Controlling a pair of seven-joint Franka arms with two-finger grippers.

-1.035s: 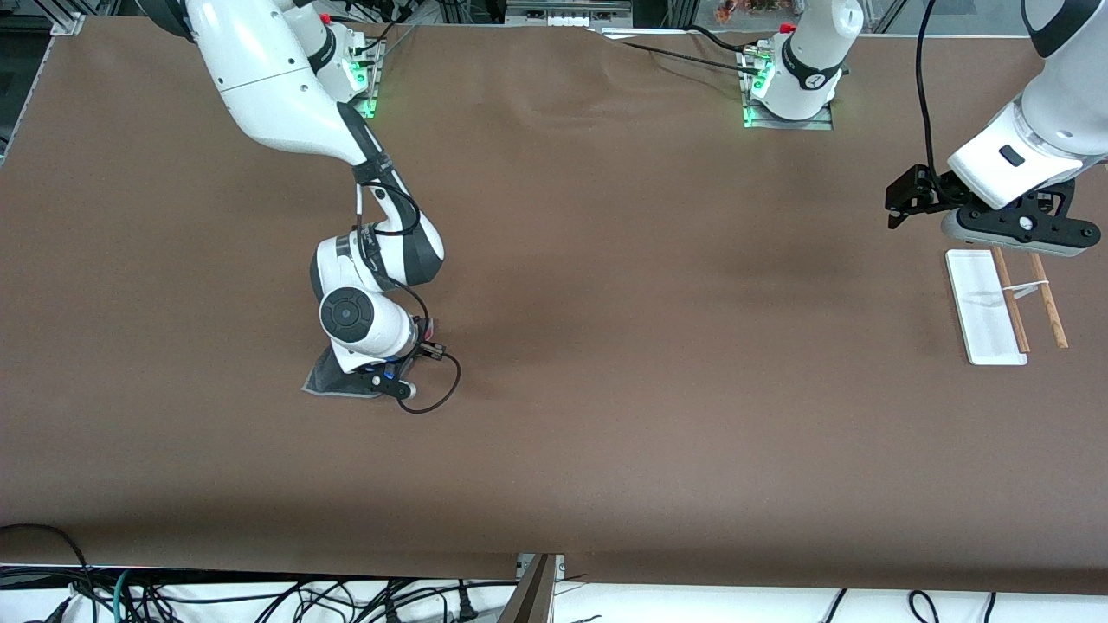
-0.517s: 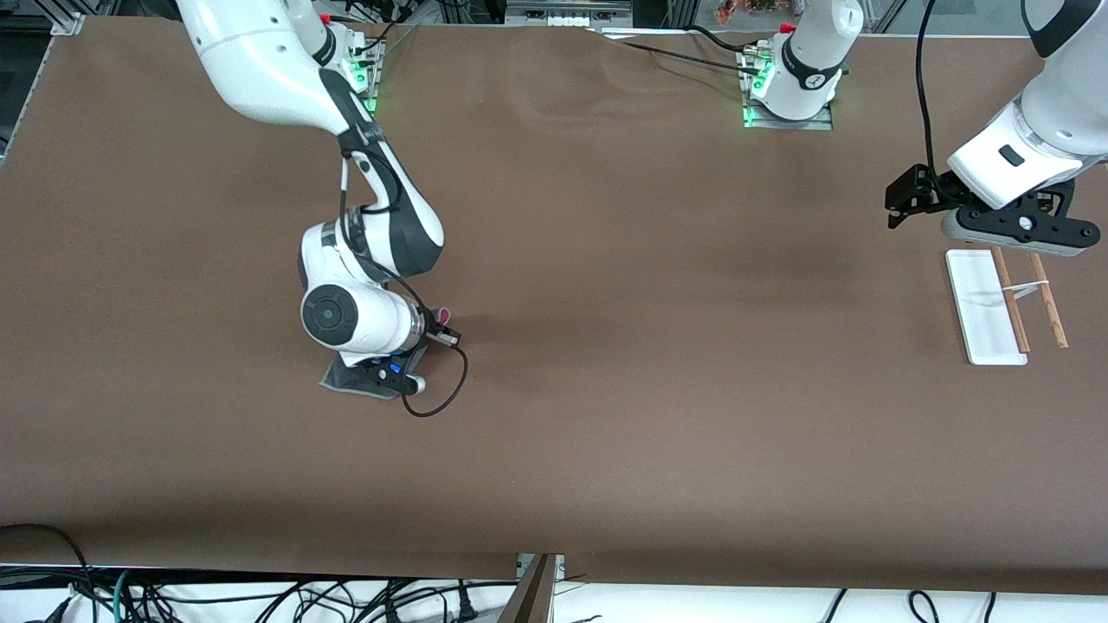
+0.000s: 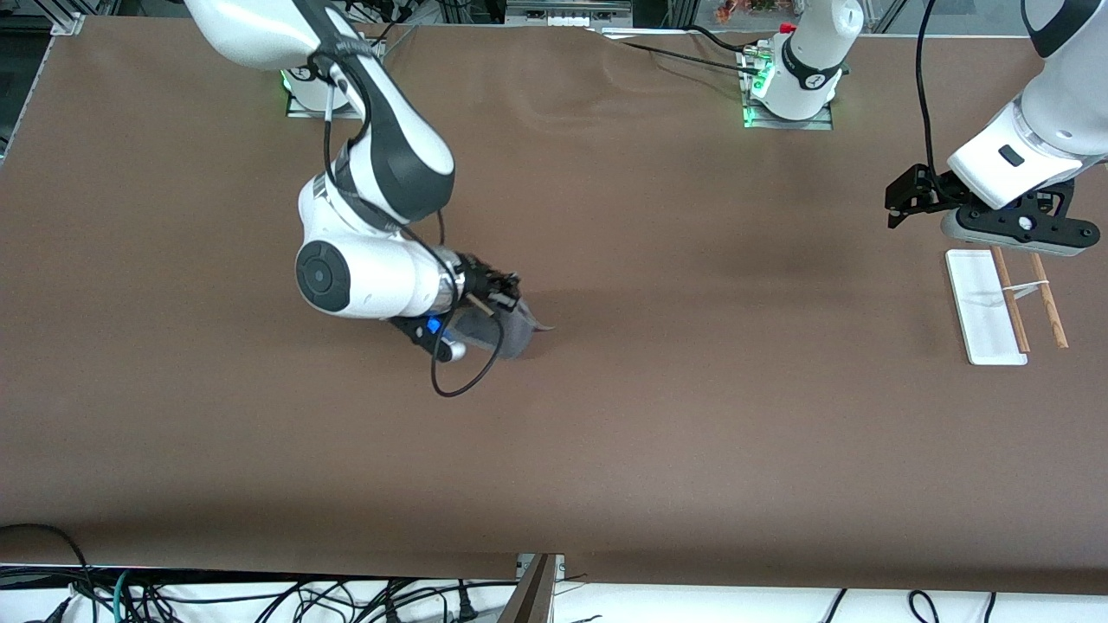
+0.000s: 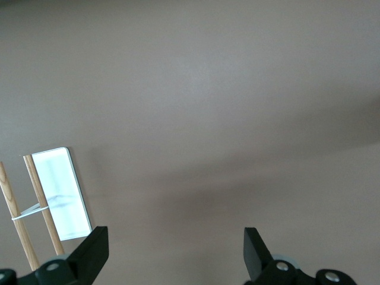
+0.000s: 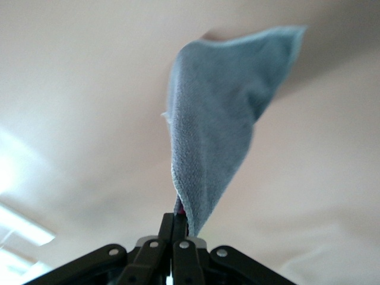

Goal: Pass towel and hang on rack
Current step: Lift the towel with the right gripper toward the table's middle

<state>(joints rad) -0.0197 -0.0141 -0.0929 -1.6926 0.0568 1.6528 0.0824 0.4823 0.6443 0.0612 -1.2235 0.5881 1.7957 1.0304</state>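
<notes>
My right gripper (image 3: pixel 500 305) is shut on one edge of the dark grey towel (image 3: pixel 516 332) and holds it above the brown table near the middle, toward the right arm's end. In the right wrist view the towel (image 5: pixel 222 119) hangs from the shut fingers (image 5: pixel 177 228), with a bit of pink-red at the pinch. The rack (image 3: pixel 1004 303), a white base with two thin wooden rods, stands at the left arm's end. My left gripper (image 3: pixel 1013 232) is open and empty, hovering high above the rack's end nearest the arm bases. The rack (image 4: pixel 44 202) also shows in the left wrist view.
The brown table cover (image 3: pixel 658 415) spreads wide between the two arms. A black cable (image 3: pixel 463 376) loops down from the right wrist. Cables lie along the table's edge nearest the camera (image 3: pixel 260 597).
My right gripper has lifted the towel off the table and carried it toward the middle of the table, swinging the wrist round. The left arm has not moved.
</notes>
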